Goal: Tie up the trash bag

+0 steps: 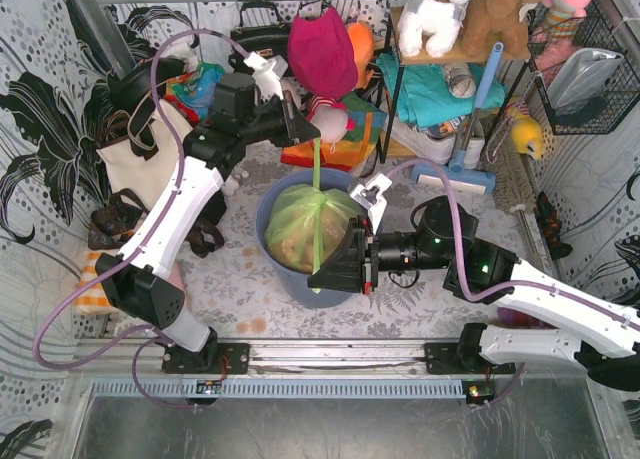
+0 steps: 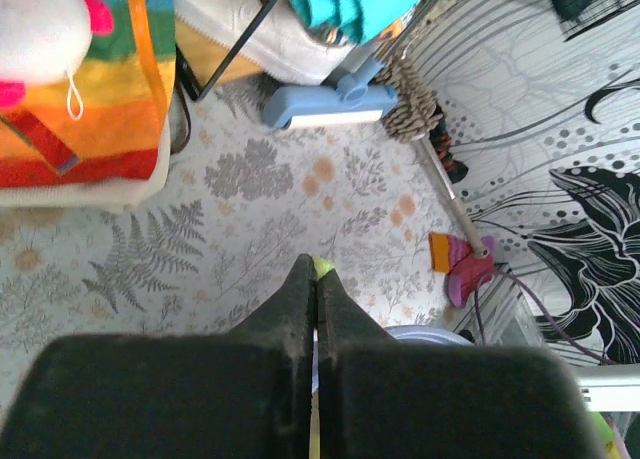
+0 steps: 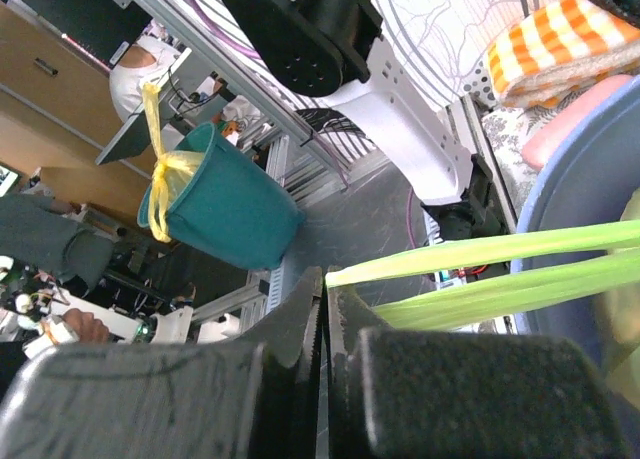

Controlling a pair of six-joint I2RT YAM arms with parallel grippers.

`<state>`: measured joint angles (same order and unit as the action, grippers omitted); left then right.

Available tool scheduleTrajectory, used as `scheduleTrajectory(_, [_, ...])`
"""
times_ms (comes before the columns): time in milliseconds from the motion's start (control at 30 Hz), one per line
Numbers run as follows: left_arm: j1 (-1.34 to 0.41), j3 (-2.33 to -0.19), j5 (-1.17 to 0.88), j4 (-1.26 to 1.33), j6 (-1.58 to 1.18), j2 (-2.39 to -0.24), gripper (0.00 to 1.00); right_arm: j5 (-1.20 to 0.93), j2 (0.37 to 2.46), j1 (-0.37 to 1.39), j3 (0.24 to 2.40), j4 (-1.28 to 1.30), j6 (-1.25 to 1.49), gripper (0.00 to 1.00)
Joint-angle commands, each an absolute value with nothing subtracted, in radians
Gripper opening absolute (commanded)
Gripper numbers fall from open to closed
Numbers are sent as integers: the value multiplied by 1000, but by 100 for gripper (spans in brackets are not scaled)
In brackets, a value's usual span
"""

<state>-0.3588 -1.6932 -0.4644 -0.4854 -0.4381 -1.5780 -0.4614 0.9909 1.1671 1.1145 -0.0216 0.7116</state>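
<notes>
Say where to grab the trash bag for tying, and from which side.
Grip the trash bag by its two tails, not the bulging body in the bin. Each is a thin taut band, one drawn to the left gripper at the back, one to the right gripper at the front, so pinch across it from the side.

The trash bag [image 1: 305, 224] sits upright in the round blue-grey bin [image 1: 285, 279], thin, light green and translucent, with crumpled tan paper [image 1: 290, 241] showing through. From its gathered top, one narrow twisted strip stretches away toward the far side and another comes forward over its near face.
</notes>
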Motion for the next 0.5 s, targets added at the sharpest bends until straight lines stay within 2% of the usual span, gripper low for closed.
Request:
scheduleTrajectory(0, [-340, -1737, -351, -364, -422, -1580, 0, -620, 924, 1197, 1069, -65, 731, 0])
scheduleTrajectory(233, [-340, -1593, -298, -348, -377, -1594, 0, -733, 836, 1197, 682, -347, 940, 0])
scheduleTrajectory(333, [-338, -1601, -249, -387, -336, -1631, 0, -721, 814, 1197, 690, -309, 918, 0])
scheduleTrajectory(467, [-337, -1739, -228, -464, -325, -1673, 0, -761, 849, 1197, 839, -251, 856, 0])
